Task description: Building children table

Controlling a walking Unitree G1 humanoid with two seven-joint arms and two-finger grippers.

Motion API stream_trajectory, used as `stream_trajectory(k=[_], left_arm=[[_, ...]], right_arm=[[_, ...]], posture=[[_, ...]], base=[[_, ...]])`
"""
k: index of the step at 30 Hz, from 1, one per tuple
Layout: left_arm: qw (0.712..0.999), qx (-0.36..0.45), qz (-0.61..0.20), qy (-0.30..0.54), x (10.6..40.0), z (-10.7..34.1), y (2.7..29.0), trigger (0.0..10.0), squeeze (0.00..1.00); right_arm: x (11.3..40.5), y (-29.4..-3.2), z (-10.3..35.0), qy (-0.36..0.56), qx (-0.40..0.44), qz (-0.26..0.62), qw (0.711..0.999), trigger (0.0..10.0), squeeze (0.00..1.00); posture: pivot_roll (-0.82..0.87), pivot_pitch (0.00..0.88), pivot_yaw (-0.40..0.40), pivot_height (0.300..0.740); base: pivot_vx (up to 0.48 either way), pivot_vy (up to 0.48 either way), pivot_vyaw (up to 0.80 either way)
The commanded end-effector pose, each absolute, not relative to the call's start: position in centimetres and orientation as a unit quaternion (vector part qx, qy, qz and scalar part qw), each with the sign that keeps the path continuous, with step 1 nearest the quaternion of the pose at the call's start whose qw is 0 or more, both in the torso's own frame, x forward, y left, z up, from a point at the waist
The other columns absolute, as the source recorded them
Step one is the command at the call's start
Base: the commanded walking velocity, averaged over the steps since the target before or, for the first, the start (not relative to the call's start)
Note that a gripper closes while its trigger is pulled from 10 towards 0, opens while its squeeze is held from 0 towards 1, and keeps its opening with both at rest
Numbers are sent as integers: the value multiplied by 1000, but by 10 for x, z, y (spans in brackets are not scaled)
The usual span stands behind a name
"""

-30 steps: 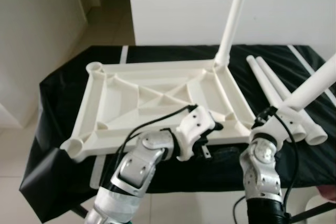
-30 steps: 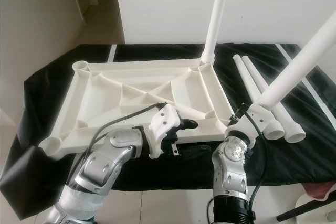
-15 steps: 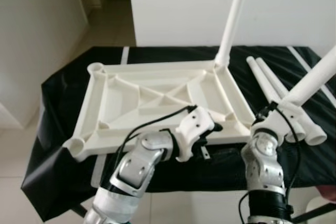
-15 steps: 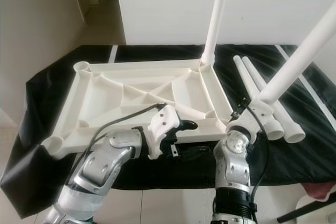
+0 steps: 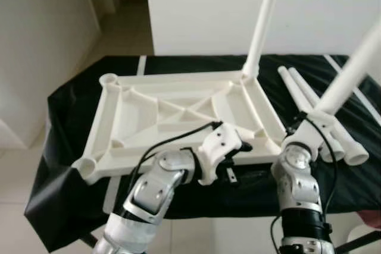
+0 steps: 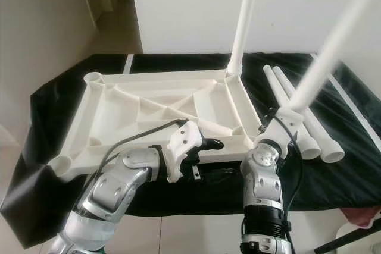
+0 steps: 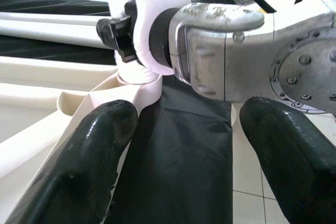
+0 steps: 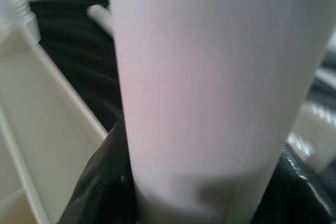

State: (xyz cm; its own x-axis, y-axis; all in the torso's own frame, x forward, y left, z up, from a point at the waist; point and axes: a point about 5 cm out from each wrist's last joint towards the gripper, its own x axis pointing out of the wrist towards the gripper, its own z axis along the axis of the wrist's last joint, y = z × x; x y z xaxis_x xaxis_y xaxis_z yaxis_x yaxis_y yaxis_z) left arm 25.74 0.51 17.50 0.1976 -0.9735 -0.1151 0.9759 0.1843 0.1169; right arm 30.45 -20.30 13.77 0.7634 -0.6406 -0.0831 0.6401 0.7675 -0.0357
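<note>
steeper now than a second ago, the long white plastic leg tube (image 6: 333,40) stands gripped in the right gripper (image 6: 280,124) beside the near right corner of the upturned white plastic tabletop (image 5: 178,111) on the black-covered bench (image 5: 65,117). left gripper (image 7: 178,150) fingers gape open at that edge.

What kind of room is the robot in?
Probably a room in a home, used as a workspace. There is a tiled floor, plain white walls and a hallway behind. A white tabletop lies upside down on a black-covered table, with loose legs beside it.
</note>
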Motion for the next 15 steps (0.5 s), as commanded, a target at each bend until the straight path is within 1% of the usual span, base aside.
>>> stream_trajectory(k=[1, 8, 9, 10, 12, 15], left_arm=[[784, 84, -616, -2, 259, 181, 5, 10000, 0], [784, 84, -615, -2, 260, 181, 7, 10000, 0], [785, 84, -614, -1, 261, 182, 7, 10000, 0], [785, 84, -614, -1, 261, 182, 7, 10000, 0], [785, 86, -614, -2, 261, 182, 8, 10000, 0], [785, 85, -613, -2, 262, 183, 8, 10000, 0]], right_arm=[[298, -206, 110, 113, -29, -340, 933, 10000, 0], [287, -209, 96, 119, -73, -327, 935, 10000, 0], [284, -208, 93, 109, -68, -311, 942, 10000, 0], [284, -208, 93, 109, -68, -311, 942, 10000, 0], [278, -206, 91, 89, -42, -283, 954, 10000, 0], [272, -210, 91, 61, -25, -284, 956, 10000, 0]], posture=[[2, 0, -8, 740], [1, 0, -2, 740], [0, 0, 1, 740], [0, 0, 1, 740], [0, 0, 5, 740], [-1, 0, 6, 740]], base=[[0, 0, 0], [0, 0, 0], [0, 0, 0], [0, 0, 0], [0, 0, 0], [0, 0, 0]])
